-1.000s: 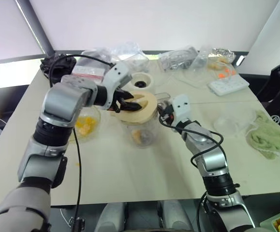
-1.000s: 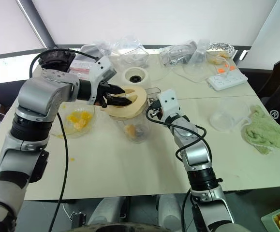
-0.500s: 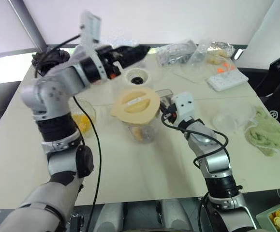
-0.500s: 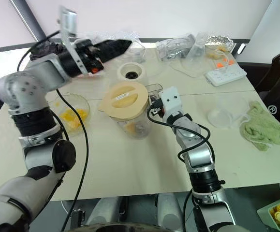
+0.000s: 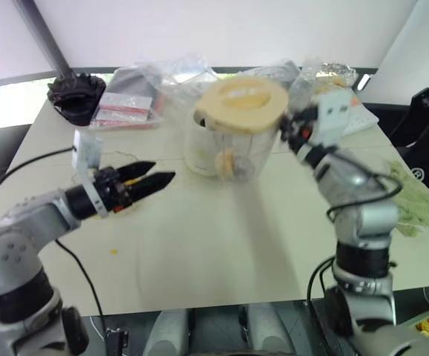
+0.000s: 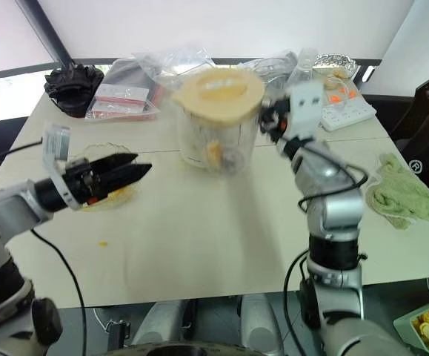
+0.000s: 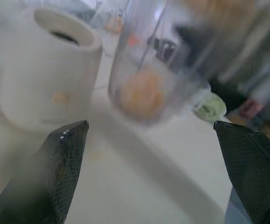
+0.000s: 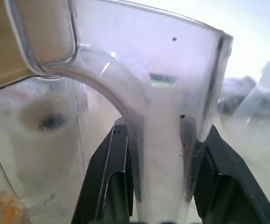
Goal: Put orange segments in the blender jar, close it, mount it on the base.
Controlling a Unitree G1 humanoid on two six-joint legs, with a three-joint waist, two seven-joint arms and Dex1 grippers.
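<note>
Blender jar point(image 6: 218, 126) upright, long axis vertical, handle in my right jaws point(image 8: 160, 179), lifted beside the base point(image 7: 46, 84), my left jaws point(image 6: 129, 172) wide, level, pointing toward three o'clock.

Legible text: none. Packaging on the table carries marks too small to read. No labels, brands or numbers discernible.

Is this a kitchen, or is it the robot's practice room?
Probably a practice room, not a real kitchen. The blender jar and its base sit on a plain table cluttered with plastic bags and a power strip, with no stove or sink in view.
</note>
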